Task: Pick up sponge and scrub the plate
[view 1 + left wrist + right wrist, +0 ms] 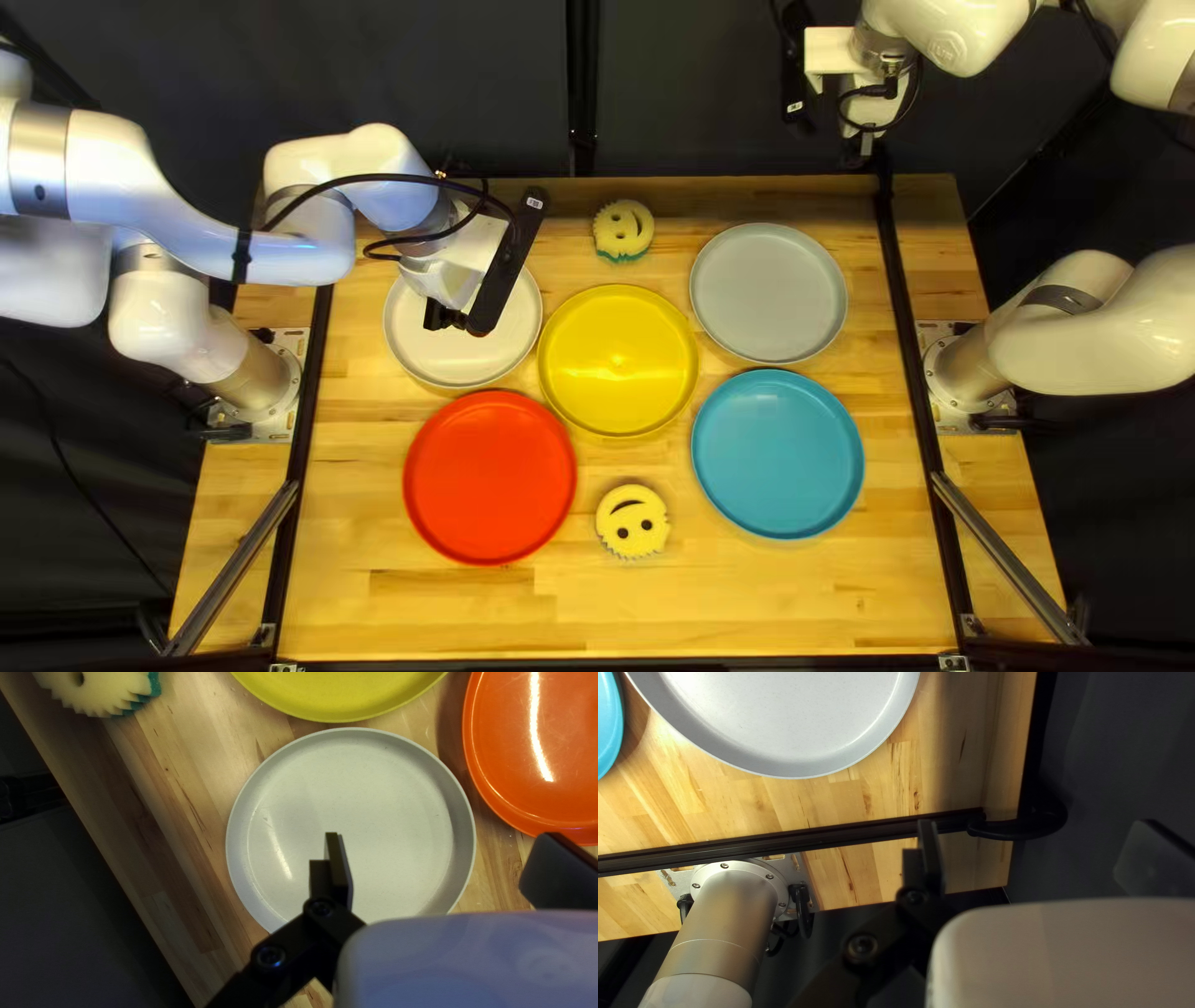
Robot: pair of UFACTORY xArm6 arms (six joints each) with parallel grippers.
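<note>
Sponge with a smiley face, round and pale yellow with a green toothed edge, is sitting near the far edge of the light wooden tabletop, just past the shallow round yellow plate. There's actually a second round pale-yellow smiley sponge on the near side, between the round red plate and the round blue plate. Neither one's in a gripper.

The robot's left gripper is hanging over the round white plate, fingers spread well apart with nothing pinched between them. Its wrist view has the white plate pretty much right under it, yellow and red next door, and part of the far sponge off past the yellow rim.

As for the right gripper, it's up by the tabletop's far right corner, also wide open and holding nothing. The round grey plate is the nearest dish to it, with the blue one just beside that.
</note>
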